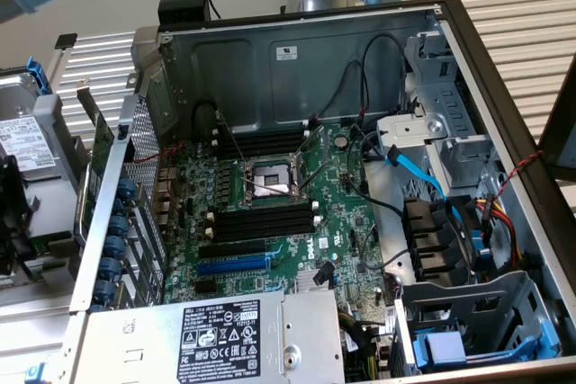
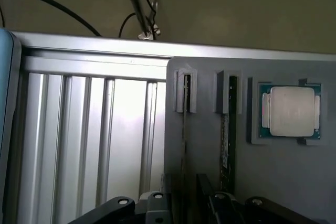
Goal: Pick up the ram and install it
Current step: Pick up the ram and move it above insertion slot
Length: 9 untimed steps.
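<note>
Wrist view: pincer (image 2: 184, 205) sits over a grey moulded holder tray (image 2: 210, 145), straddling a thin dark-green ram stick (image 2: 185, 129) standing on edge in its slot; a second stick (image 2: 227, 129) stands just beside it, and a square silver-lidded CPU chip (image 2: 291, 111) sits in a pocket further along. The pincer is released: the fingertips show at the bottom edge, apart on either side of the stick. Likely risks: grabbing off-centre and tilting the stick in the slot, or clipping the neighbouring stick. In the exterior view the pincer and tray are partly in view at the left edge; the open PC case (image 1: 468, 60) with black memory slots (image 1: 261, 222) on the green motherboard (image 1: 342, 213) stands empty, ram not installed.
</note>
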Each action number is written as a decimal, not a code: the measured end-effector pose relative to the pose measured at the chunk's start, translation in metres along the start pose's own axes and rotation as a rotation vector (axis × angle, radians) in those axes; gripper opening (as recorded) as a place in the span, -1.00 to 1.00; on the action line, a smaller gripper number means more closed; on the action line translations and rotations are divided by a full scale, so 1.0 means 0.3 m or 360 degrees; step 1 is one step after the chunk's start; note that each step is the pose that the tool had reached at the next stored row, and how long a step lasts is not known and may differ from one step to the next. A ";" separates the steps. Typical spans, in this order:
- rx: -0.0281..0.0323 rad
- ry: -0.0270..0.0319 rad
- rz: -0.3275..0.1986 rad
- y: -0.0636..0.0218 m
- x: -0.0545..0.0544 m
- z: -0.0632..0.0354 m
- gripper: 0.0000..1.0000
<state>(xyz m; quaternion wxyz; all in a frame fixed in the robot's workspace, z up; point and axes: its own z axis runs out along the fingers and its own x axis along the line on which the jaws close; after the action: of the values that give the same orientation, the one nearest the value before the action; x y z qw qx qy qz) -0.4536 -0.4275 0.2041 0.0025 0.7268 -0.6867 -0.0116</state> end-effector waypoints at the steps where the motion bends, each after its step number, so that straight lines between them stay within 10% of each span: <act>1: -0.00004 -0.00013 0.0000 0.000 0.000 0.004 -0.35; 9: -0.00142 -0.00043 0.0000 0.000 0.003 0.009 -0.64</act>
<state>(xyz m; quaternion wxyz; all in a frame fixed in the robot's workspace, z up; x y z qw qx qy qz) -0.4535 -0.4285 0.2015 0.0049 0.7268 -0.6867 -0.0156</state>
